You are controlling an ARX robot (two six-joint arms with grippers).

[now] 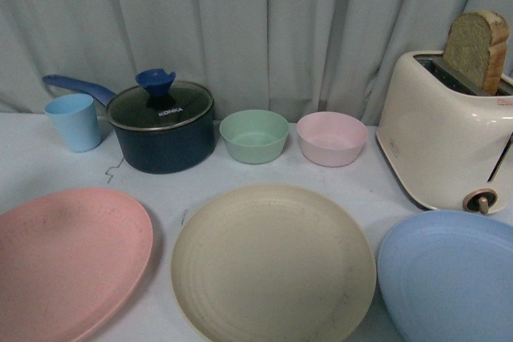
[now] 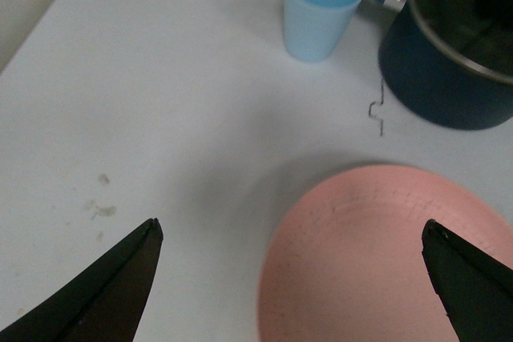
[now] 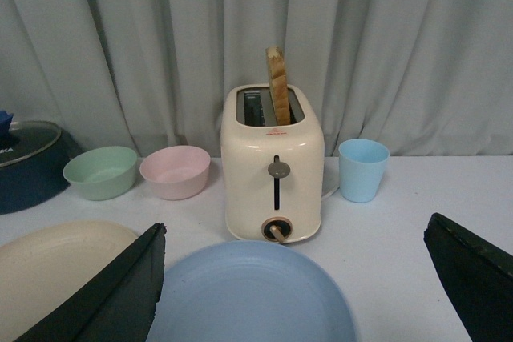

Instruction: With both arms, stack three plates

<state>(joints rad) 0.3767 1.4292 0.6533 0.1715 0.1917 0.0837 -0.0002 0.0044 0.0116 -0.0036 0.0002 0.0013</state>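
Three plates lie side by side along the table's front: a pink plate [image 1: 68,258] at the left, a beige plate [image 1: 272,262] in the middle, a light blue plate [image 1: 453,278] at the right. Neither arm shows in the front view. My left gripper [image 2: 292,234] hangs open above the table, the pink plate [image 2: 385,254] under its one side. My right gripper [image 3: 295,238] is open above the light blue plate [image 3: 252,298], with the beige plate [image 3: 56,266] beside it. Nothing is held.
Behind the plates stand a light blue cup [image 1: 74,121], a dark blue lidded pot [image 1: 163,126], a green bowl [image 1: 254,135], a pink bowl [image 1: 332,138] and a cream toaster [image 1: 449,130] with a bread slice. A second blue cup [image 3: 362,169] stands beside the toaster.
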